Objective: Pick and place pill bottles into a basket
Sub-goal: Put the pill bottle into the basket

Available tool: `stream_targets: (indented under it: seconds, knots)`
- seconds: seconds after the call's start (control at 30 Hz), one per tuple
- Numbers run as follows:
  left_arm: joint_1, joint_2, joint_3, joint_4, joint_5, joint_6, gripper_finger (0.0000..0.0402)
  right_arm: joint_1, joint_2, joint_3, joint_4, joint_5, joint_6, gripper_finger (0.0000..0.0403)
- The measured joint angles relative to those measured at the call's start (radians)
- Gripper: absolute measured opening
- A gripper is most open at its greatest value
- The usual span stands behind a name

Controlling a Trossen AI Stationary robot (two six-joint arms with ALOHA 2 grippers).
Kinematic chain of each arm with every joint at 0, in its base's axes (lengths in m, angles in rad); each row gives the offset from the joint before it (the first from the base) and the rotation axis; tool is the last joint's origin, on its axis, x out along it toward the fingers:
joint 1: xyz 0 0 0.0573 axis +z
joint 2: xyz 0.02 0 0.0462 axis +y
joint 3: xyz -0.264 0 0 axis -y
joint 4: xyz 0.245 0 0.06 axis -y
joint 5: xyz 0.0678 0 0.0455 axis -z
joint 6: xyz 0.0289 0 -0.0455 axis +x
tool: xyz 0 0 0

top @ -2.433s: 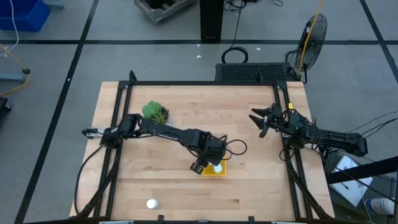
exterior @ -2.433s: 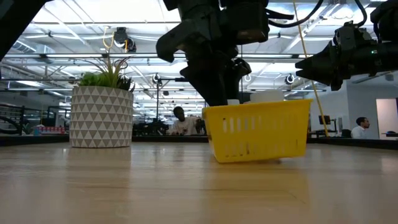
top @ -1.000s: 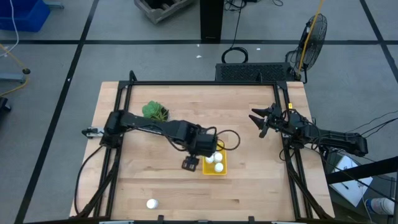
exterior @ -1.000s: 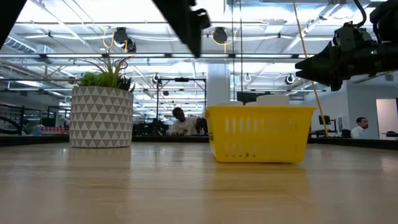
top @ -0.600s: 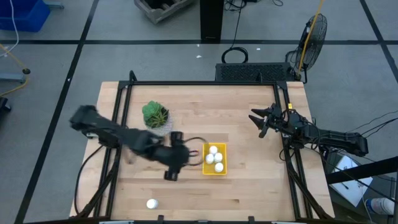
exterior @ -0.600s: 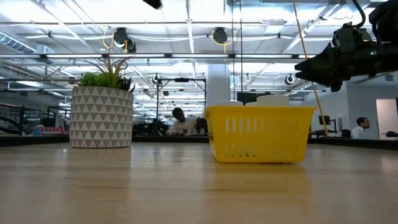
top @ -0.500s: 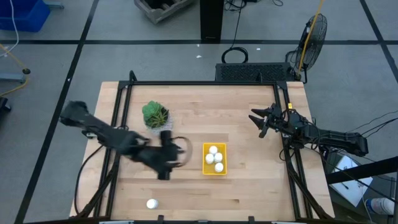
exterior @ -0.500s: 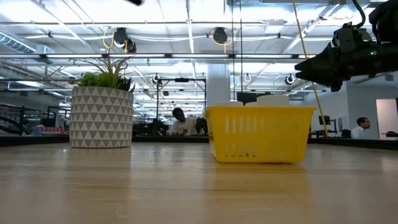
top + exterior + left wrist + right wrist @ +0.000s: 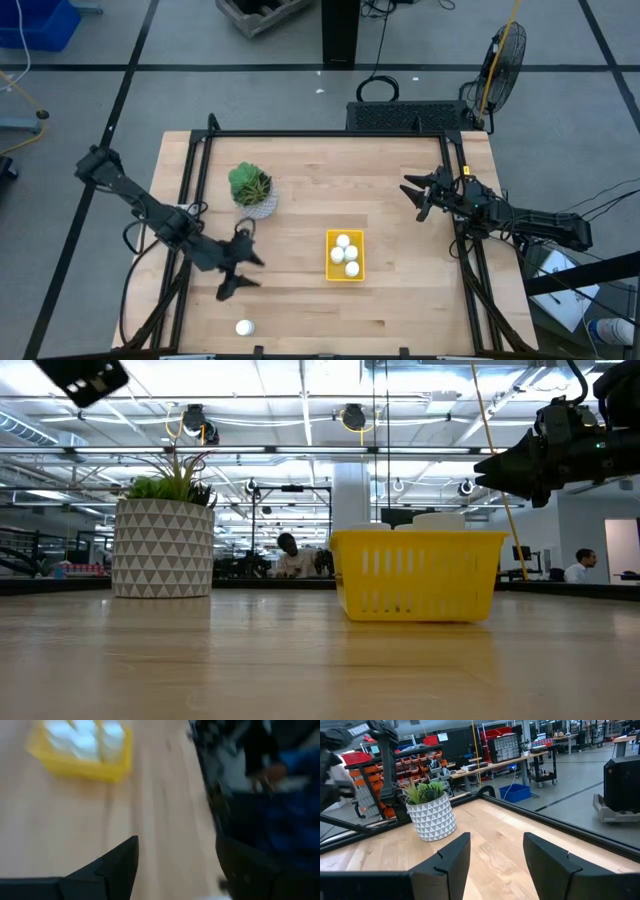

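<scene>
- My left gripper (image 9: 238, 272), fingers spread and empty, hangs between the plant (image 9: 250, 187) and the lone pill bottle (image 9: 243, 327).
- Basket (image 9: 331, 268) mid-table holds four bottles (image 9: 344, 253).
- Right gripper (image 9: 418, 196) spread, at the table's right edge.

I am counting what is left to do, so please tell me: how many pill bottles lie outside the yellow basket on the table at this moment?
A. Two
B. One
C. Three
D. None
B. In the high view a single pill bottle stands alone near the table's front edge, apart from the yellow basket, and the other white bottles are inside the basket.
</scene>
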Motion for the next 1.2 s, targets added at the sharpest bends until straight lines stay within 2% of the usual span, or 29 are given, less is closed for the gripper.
stream_targets:
  seconds: [0.2, 0.33, 0.47, 0.7, 0.93, 1.07, 1.2]
  knots:
    - [-0.043, 0.193, 0.253, -0.364, 0.09, -0.054, 0.0221, 0.0, 0.0, 0.0, 0.0, 0.0, 0.0, 0.0175]
    - [-0.072, 0.322, 0.411, -0.459, 0.176, -0.042, 0.0196, 0.0, 0.0, 0.0, 0.001, 0.0, 0.0, 0.0177]
    - [-0.095, 0.42, 0.511, -0.549, 0.236, -0.062, 0.0176, 0.0, 0.0, 0.0, 0.0, 0.0, 0.0, 0.0176]
    - [-0.133, 0.554, 0.565, -0.622, 0.309, -0.198, 0.0143, 0.0, 0.0, 0.0, 0.0, 0.0, 0.0, 0.0178]
    - [-0.166, 0.633, 0.597, -0.617, 0.306, -0.311, 0.0128, 0.0, 0.0, 0.0, 0.0, 0.0, 0.0, 0.0174]
    - [-0.172, 0.648, 0.597, -0.62, 0.269, -0.402, 0.014, 0.0, 0.0, 0.0, 0.0, 0.0, 0.0, 0.0177]
    - [-0.161, 0.649, 0.597, -0.62, 0.227, -0.457, 0.0176, 0.0, 0.0, 0.0, 0.0, 0.0, 0.0, 0.0177]
